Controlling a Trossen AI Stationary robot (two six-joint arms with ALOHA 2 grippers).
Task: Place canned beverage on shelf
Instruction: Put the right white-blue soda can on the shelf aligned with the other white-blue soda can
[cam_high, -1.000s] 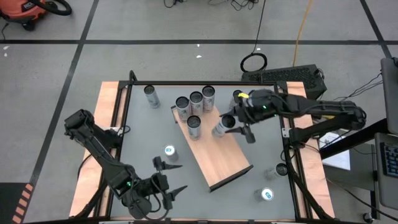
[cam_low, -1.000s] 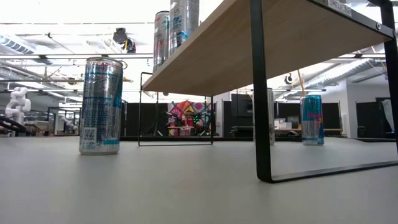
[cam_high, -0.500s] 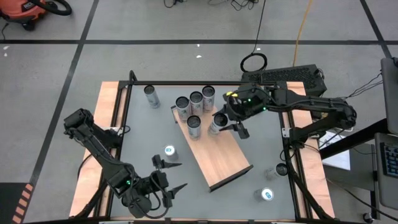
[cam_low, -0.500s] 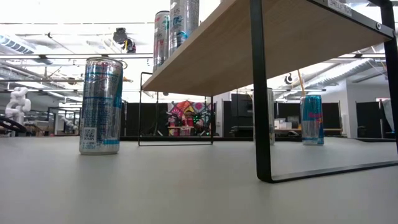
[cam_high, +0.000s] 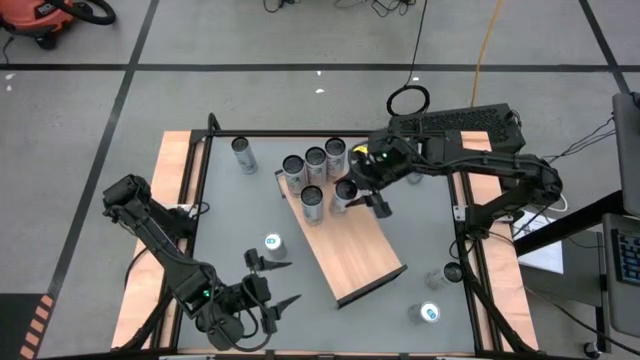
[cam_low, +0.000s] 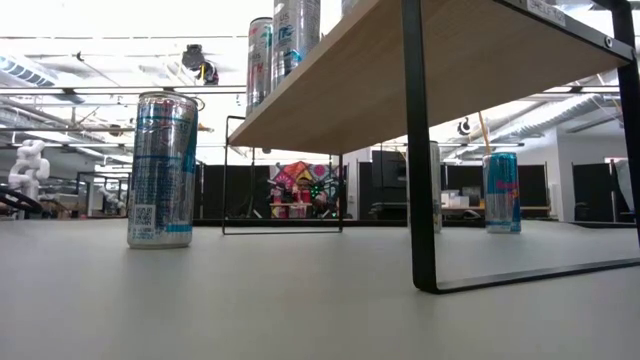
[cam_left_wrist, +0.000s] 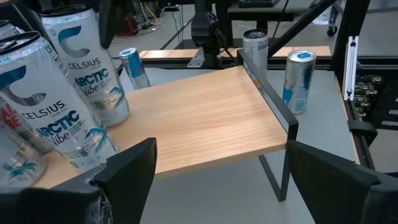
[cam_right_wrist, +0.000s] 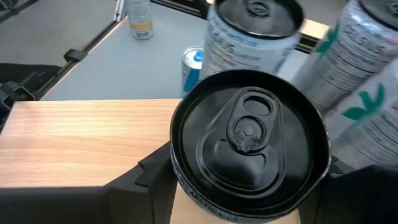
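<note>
The shelf (cam_high: 355, 245) is a light-brown board on a black frame, lying slantwise in the middle of the table. Several tall cans (cam_high: 315, 162) stand on its far end. My right gripper (cam_high: 352, 196) is shut on a silver can with a black top (cam_right_wrist: 249, 140), over the board beside those cans. My left gripper (cam_high: 272, 290) waits open near the table's front edge and faces the shelf (cam_left_wrist: 205, 121), with nothing between its fingers. My right gripper pinches the can's side wall just under the top rim (cam_right_wrist: 186, 186) between its two fingers, one on each side. The fingers come from the table's right, slanting down. The can stays about upright over the board; whether its base touches the board I cannot tell.
Loose cans stand on the grey tabletop: one far left (cam_high: 243, 155), one near my left gripper (cam_high: 272, 243), two at the near right (cam_high: 430, 313) (cam_high: 452, 272). The low view shows the shelf's black leg (cam_low: 418, 150) and a can (cam_low: 162, 170).
My right gripper has carried the can toward the table's left and far edges, across the board's far end, up beside the cans standing there. The can has stayed in the hold.
</note>
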